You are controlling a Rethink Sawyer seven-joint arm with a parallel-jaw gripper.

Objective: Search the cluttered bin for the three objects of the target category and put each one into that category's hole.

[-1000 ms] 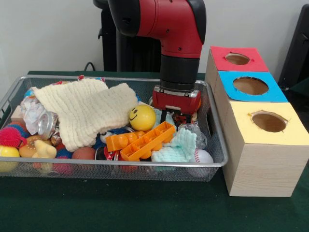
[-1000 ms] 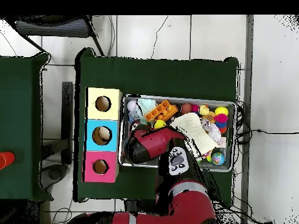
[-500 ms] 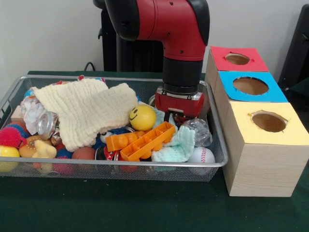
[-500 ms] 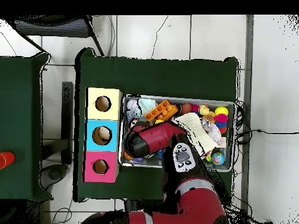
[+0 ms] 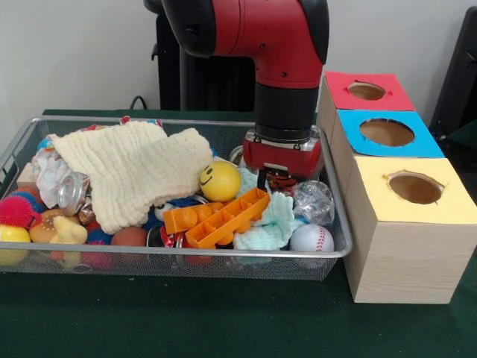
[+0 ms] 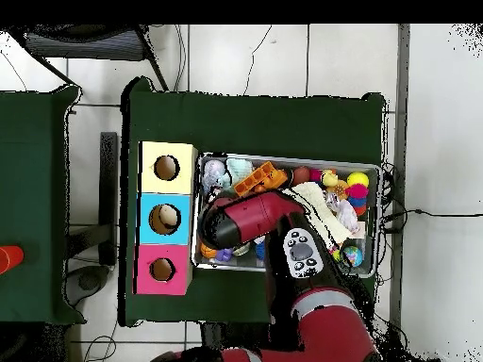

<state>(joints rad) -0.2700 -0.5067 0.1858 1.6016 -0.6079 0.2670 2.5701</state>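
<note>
While over bin (image 5: 45,257), fingers (image 5: 262,179) are open and hold nothing.

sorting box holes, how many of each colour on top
red-topped hole: 1
blue-topped hole: 1
yellow-topped hole: 1
total: 3 holes, one per coloured top, in a row beside the wire bin

Green-covered table (image 5: 186,321) with wire bin (image 5: 179,261) beside wooden three-hole box (image 5: 406,246).
</note>
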